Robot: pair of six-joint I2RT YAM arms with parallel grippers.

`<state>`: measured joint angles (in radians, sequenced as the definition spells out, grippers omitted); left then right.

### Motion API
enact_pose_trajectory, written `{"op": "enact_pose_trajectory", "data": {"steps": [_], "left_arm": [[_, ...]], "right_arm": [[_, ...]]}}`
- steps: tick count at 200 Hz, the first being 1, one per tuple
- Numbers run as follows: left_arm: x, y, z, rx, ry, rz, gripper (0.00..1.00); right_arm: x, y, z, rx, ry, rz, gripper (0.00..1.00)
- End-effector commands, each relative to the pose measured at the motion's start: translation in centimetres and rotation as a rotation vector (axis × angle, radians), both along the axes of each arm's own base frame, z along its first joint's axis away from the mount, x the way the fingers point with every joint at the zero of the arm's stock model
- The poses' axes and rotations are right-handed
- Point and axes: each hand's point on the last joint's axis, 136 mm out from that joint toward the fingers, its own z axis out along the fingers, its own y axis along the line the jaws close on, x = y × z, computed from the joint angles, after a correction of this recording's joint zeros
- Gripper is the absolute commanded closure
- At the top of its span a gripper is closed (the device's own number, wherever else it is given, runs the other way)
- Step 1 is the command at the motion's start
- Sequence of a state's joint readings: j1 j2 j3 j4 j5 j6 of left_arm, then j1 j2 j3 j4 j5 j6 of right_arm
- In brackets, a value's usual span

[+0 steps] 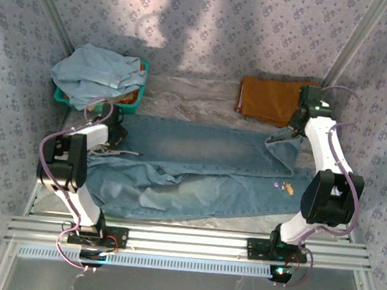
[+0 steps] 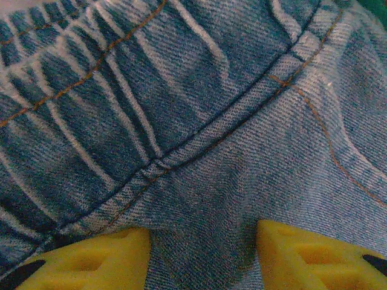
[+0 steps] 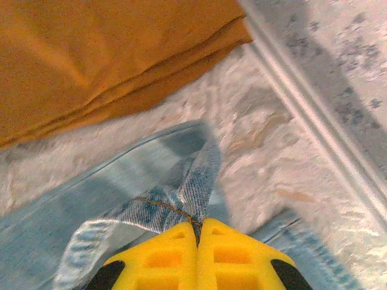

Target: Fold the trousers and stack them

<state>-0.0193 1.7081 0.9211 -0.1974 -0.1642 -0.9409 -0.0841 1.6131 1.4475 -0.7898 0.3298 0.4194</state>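
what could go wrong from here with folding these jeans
The right gripper pinches only a thin edge of the jeans; it may slip when pulled. That edge lies near the orange cloth, which could get dragged. The left gripper sits open on wrinkled denim and may bunch it, spoiling the fold.

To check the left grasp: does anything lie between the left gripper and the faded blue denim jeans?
Nothing visible does. The left gripper sits over the faded blue denim jeans, yellow fingers apart, only denim between them.
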Motion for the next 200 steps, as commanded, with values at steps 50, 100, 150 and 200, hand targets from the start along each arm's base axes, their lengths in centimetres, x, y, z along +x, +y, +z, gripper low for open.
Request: {"op": "enact_pose_trajectory", "data": {"steps": [50,100,150,200], "left_arm": [[-3.7,7.3,1.4,0.043,0.018,0.223,0.51],[-3.6,7.3,5.5,0.08,-0.064,0.19,0.53],[-2.2,3.2,8.8,0.11,-0.113,0.02,0.43],[1.0,-3.1,9.5,0.23,-0.054,-0.239,0.27]], "right_arm": [[3.7,-1.5,1.2,-0.003,-0.09,0.062,1.0],[2.1,-8.4,1.2,-0.163,-0.037,-0.189,0.77],[-2.1,-10.6,-3.6,-0.096,0.074,-0.369,0.16],[-0.5,-2.6,-4.1,0.059,-0.009,-0.137,0.19]]}}
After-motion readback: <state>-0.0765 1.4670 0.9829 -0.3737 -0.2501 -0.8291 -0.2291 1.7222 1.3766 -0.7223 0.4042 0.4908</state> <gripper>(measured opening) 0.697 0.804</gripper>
